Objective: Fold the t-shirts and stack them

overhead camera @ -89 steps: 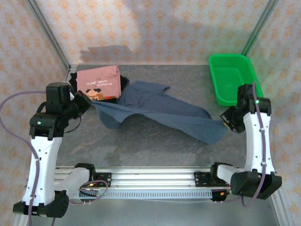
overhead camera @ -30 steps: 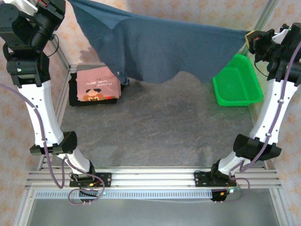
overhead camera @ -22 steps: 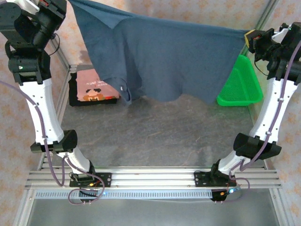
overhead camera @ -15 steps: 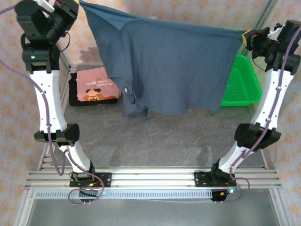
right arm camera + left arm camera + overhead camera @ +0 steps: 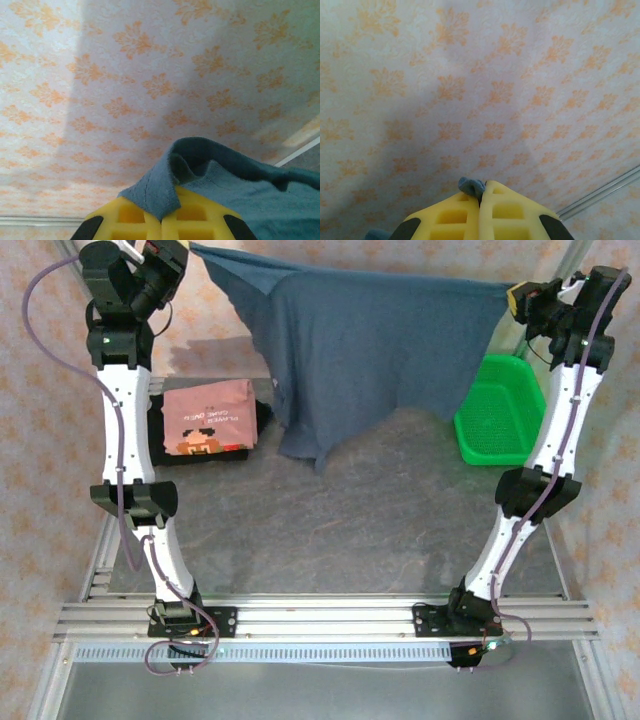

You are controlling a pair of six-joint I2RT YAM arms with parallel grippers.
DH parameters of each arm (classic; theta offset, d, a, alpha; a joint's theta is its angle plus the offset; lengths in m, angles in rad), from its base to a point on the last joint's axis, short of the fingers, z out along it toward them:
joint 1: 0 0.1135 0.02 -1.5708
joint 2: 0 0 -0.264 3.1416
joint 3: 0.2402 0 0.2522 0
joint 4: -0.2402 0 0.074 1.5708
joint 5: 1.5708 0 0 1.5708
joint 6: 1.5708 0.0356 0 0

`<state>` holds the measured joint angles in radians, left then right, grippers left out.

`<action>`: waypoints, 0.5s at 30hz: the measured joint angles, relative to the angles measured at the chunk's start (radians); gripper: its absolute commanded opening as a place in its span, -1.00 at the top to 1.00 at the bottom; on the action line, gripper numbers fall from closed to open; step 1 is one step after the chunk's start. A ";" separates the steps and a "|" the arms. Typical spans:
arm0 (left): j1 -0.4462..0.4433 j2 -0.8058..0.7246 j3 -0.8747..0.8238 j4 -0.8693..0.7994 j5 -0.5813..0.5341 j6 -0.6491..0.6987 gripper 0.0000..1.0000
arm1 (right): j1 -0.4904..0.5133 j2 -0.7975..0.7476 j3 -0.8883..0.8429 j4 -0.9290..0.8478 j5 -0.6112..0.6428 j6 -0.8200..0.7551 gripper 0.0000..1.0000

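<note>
Left fingers (image 5: 450,215): yellow pads pressed together, a small nub of slate-blue cloth pinched at the tips. Right fingers (image 5: 200,217): also shut, with a thicker fold of the same cloth draped over the tips and trailing off to the right.

- Both arms reach high. In the overhead view the left fingers (image 5: 172,252) and the right fingers (image 5: 522,298) are well apart, and the slate-blue t-shirt (image 5: 380,360) is stretched between them.
- Reason for the hold, as I judge it: two pinches far apart on one edge let the weight pull the cloth open and flat, ready to be laid down and folded.
- Orientation: the held edge runs left to right, close to level, and is taut. That is the shirt's long axis here. The body hangs from it toward the counter (image 5: 350,530).
- The lower edge is uneven. The lowest tip hangs left of centre, near the counter. Contact cannot be told.
- Which edge is held, hem or shoulders, cannot be told.
- The salmon-pink t-shirt (image 5: 208,420) lies folded at back left, on top of a black t-shirt (image 5: 262,420). This is likely the stack to build on.
- The green basket (image 5: 497,410) is at back right, partly behind the hanging cloth.
</note>
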<state>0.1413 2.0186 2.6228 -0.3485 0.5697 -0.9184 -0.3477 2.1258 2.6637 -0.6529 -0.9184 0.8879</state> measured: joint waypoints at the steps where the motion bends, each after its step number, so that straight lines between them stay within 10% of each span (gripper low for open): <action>1: 0.008 0.000 0.006 0.019 0.002 -0.003 1.00 | 0.000 -0.001 0.002 0.008 -0.007 0.002 1.00; 9: 0.043 -0.087 0.004 -0.066 0.057 0.094 1.00 | 0.008 -0.113 -0.156 -0.043 -0.037 -0.085 1.00; 15: 0.013 -0.384 -0.407 -0.237 0.049 0.290 1.00 | -0.001 -0.473 -0.815 -0.027 0.038 -0.199 1.00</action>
<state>0.1539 1.6348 2.2154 -0.5850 0.6186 -0.6285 -0.3489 1.6527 1.8488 -0.6800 -0.8803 0.6888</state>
